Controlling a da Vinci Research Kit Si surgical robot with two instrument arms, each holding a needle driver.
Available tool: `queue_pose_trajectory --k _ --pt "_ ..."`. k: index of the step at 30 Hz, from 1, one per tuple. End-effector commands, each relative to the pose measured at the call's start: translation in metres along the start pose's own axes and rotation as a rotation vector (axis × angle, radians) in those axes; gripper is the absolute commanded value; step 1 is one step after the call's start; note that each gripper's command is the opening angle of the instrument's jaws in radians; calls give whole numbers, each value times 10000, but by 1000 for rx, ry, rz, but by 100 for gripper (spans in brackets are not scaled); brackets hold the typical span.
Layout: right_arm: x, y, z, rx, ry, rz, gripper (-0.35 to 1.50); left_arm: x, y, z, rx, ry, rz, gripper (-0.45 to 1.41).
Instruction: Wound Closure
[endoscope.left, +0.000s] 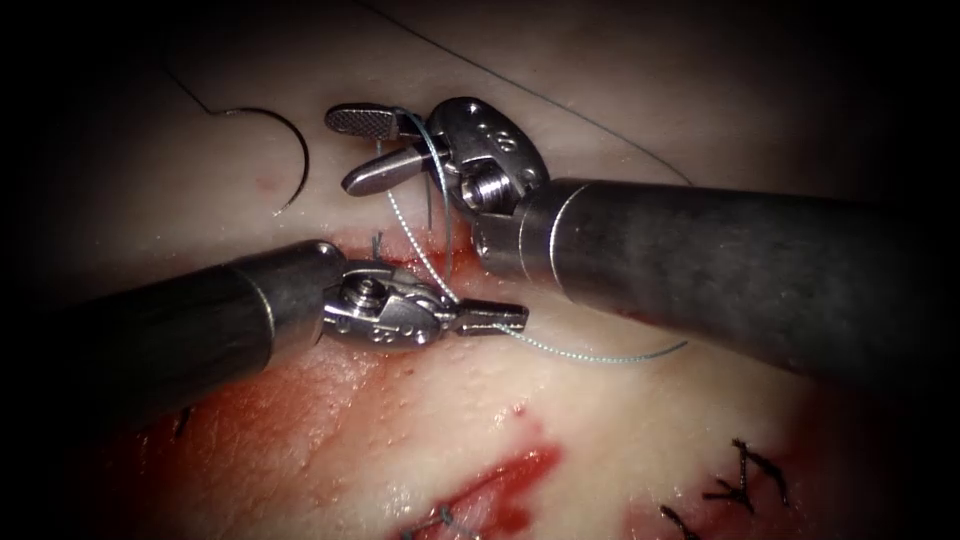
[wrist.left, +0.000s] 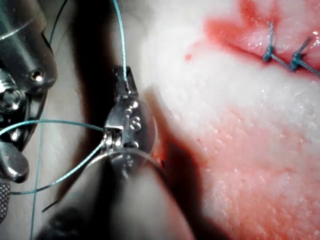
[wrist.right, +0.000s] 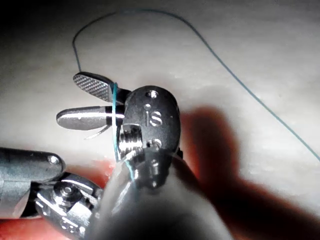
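The curved needle lies free on the tissue, up and left of both tools, held by neither and not in the tissue. My left tool comes in from the left with its jaws shut on the pale thread just below the red cut. From that grip the thread runs up to my right tool, whose jaws stand open with thread wound around them near their base. The left wrist view has thread leaving the left tool's tip. In the right wrist view a strand crosses both jaws of the open right tool.
Red fluid stains the tissue below the left tool. A second red cut lies low in the middle with dark stitches in it. More dark stitches sit at the lower right. A long strand trails over the pale tissue behind the right shaft.
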Motion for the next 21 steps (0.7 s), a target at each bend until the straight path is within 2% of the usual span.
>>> queue_pose_trajectory --k 1,4,7,11,13,14,17,21 --pt "-1 11 12 4 3 -8 145 -5 -7 5 -1 -1 4 -45" --pt "-1 16 17 10 10 -70 145 5 -3 13 -26 6 10 -45" --pt "0 24 18 -79 -52 -167 148 20 1 15 -40 15 18 -45" --pt "-9 31 14 -177 -270 -302 148 47 5 8 -44 -6 34 -45" --pt "-36 29 1 -163 -499 -337 148 71 3 -12 -36 -80 105 -45" --pt "-44 27 -5 -154 -570 -345 148 76 3 -17 -37 -89 113 -45" --pt "-60 26 -19 -124 -679 -361 146 89 0 -35 -41 -106 141 -45" --pt "-74 31 -32 -109 -729 -379 143 105 -5 -50 -34 -100 167 -45"
